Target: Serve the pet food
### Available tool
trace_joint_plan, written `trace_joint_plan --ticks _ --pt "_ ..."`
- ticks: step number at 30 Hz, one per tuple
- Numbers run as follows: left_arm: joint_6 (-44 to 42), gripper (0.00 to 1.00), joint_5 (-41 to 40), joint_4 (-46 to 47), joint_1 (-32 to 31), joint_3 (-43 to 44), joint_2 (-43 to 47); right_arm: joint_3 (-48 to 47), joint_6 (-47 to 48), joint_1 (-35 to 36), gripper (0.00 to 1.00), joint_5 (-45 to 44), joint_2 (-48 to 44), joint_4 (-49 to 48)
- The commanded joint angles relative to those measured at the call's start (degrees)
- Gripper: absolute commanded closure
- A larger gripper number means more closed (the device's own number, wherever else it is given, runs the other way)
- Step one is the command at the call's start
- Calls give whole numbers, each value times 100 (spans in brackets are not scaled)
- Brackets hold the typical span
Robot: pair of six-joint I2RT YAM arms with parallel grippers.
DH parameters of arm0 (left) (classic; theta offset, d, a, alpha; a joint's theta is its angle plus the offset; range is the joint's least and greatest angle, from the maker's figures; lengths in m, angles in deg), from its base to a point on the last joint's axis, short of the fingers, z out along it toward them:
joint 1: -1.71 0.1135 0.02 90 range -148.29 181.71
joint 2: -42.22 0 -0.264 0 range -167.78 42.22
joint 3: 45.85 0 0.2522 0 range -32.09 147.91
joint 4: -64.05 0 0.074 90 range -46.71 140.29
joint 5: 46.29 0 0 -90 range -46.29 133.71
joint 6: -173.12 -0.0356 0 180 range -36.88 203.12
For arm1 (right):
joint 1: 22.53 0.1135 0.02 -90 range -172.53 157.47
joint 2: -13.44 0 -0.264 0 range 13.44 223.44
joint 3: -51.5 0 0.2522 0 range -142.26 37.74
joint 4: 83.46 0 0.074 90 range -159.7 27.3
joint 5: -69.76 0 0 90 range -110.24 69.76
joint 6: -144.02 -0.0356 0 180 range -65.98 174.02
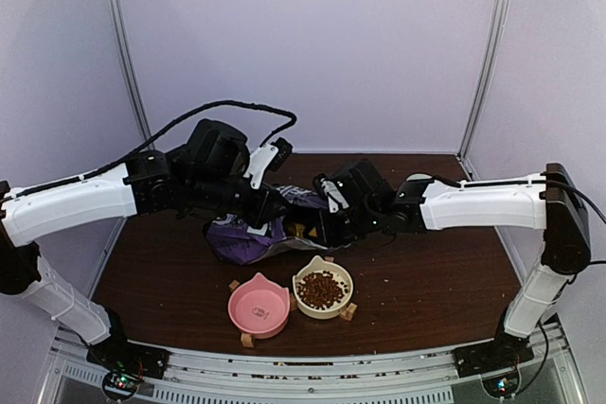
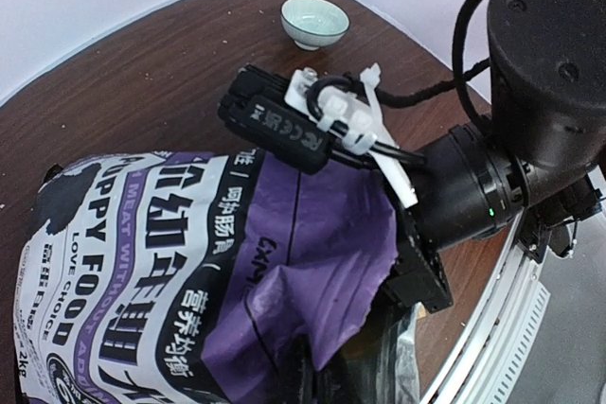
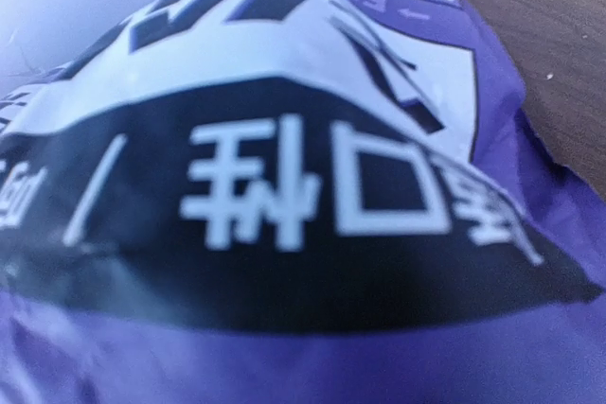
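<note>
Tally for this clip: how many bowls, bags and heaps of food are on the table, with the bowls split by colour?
Pink bowl: 1
Cream bowl: 1
Pale green bowl: 1
Purple bag: 1
Heap of pet food, in the cream bowl: 1
Total: 5

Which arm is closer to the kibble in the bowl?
Right. The right gripper is at the bag just behind the kibble; the left gripper is at the bag too, farther left.
</note>
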Motion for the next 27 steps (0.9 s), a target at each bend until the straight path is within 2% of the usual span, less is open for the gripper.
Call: trace_joint_plan --ticks 1,10,23,27 --pt "165 100 41 649 53 -23 52 252 -324 -47 89 1985 -185 -854" --pt "318 100 -290 541 62 -176 270 1021 -1201 -327 89 2819 -1147 -1783" --pt "409 100 -608 349 97 -184 445 2311 -2705 -791 89 2765 -2524 -2702" --pt "430 100 -651 349 105 -204 461 2853 -3225 -954 89 2764 -2804 -3343"
